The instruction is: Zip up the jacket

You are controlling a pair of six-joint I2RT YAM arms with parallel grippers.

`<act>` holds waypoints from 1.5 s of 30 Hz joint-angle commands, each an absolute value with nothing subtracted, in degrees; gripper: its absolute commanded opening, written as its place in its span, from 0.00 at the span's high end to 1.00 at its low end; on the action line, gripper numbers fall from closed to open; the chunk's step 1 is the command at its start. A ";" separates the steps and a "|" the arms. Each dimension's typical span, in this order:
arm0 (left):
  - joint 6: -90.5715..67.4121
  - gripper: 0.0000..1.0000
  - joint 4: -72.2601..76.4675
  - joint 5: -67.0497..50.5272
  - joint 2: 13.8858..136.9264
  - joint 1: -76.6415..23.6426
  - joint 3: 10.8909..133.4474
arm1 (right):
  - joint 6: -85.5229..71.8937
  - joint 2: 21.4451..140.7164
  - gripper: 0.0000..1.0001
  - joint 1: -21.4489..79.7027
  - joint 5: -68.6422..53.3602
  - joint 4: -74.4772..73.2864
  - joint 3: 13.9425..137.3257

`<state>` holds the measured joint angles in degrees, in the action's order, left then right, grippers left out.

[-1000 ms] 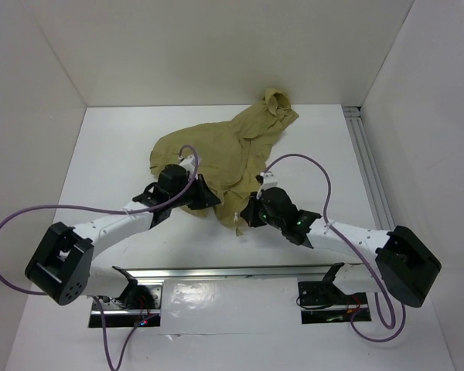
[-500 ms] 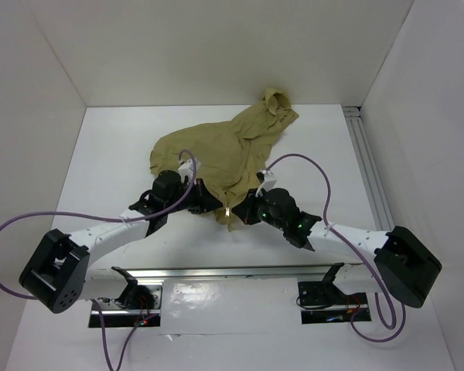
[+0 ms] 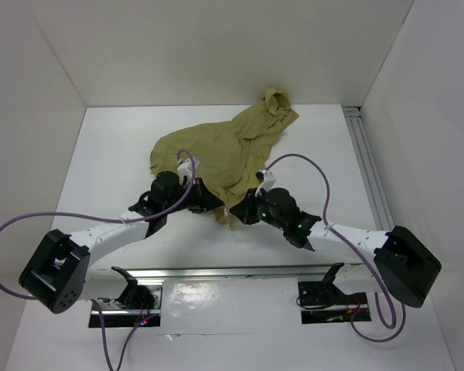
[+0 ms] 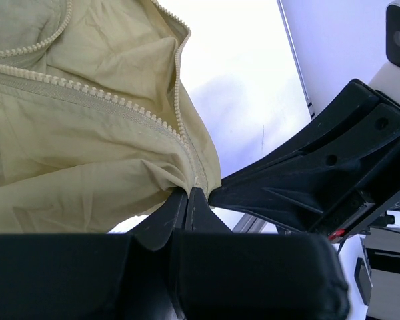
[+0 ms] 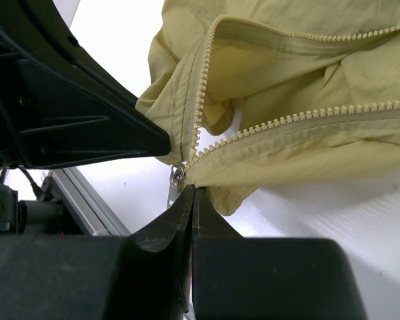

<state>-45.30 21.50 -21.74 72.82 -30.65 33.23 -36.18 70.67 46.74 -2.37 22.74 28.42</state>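
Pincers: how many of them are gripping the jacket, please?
2. The left pincer clamps the jacket at its near hem; the right pincer clamps it beside the zipper pull.

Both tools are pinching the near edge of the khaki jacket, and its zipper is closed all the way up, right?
No. The left tool and right tool do pinch the jacket at its near edge, but the zipper is open: the right wrist view shows its teeth rows spread apart, meeting only at the slider.

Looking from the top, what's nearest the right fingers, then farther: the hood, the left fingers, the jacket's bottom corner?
1. jacket's bottom corner: pinched right there.
2. left fingers: just to the left.
3. hood: far back, by the wall.
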 commanded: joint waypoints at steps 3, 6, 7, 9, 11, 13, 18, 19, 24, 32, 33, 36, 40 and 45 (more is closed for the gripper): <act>-45.53 1.00 24.44 -21.98 70.93 -30.41 32.87 | -36.39 69.53 1.00 47.20 -1.93 26.89 27.16; -45.53 1.00 22.86 -19.96 70.41 -30.41 32.87 | -36.91 68.99 1.00 47.20 -1.93 26.89 26.64; -45.53 1.00 20.59 -18.56 70.40 -30.41 34.26 | -36.91 68.47 1.00 47.20 -1.93 26.37 26.63; -45.53 1.00 19.25 -17.41 70.40 -30.41 34.89 | -37.44 67.94 1.00 47.20 -1.41 25.84 26.63; -45.53 1.00 19.25 -16.88 70.40 -30.41 34.89 | -37.44 67.94 1.00 47.20 -1.41 25.84 26.63; -45.53 1.00 19.25 -16.88 70.40 -30.41 34.89 | -37.44 67.42 1.00 47.20 -0.88 25.31 26.63; -46.58 1.00 20.82 -18.11 70.40 -30.41 34.89 | -37.44 68.11 1.00 47.20 -0.88 25.84 26.63; -46.58 1.00 20.83 -18.11 70.40 -30.41 34.28 | -37.44 68.72 1.00 47.20 -0.88 25.84 27.15; -47.20 1.00 20.83 -18.72 70.40 -30.41 34.28 | -37.44 70.05 1.00 47.20 -2.02 26.89 27.16; -48.34 1.00 22.15 -19.86 70.40 -30.41 33.75 | -36.91 70.66 1.00 47.20 -2.55 27.95 28.30; -48.34 1.00 22.15 -19.86 70.40 -30.41 33.75 | -36.91 70.66 1.00 47.20 -2.55 27.95 28.30; -48.96 1.00 22.68 -20.39 70.40 -30.41 33.75 | -36.91 71.19 1.00 47.20 -2.55 27.95 28.30; -48.96 1.00 22.68 -20.39 70.40 -30.41 33.23 | -36.91 71.19 1.00 47.20 -2.55 28.56 28.30; -49.48 1.00 22.68 -20.39 70.40 -30.41 32.61 | -36.91 71.19 1.00 47.20 -2.55 29.09 28.30</act>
